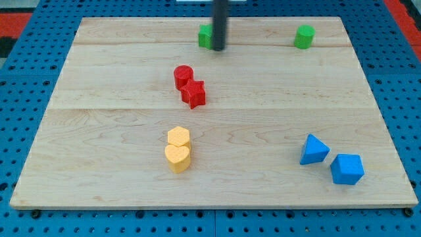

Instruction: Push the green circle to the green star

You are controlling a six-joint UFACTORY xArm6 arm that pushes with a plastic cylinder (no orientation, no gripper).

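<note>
A green circle block (304, 36) stands near the view's top right of the wooden board (118, 171). A second green block (205, 37), which looks like the green star, stands at the top centre, partly hidden by my rod. My tip (218, 49) rests right against this block's right side, far to the left of the green circle.
A red circle (183, 76) touches a red star (194, 93) left of centre. A yellow hexagon (178, 137) touches a yellow heart (177, 157) below them. A blue triangle (314, 149) and a blue block (346, 168) lie at the bottom right.
</note>
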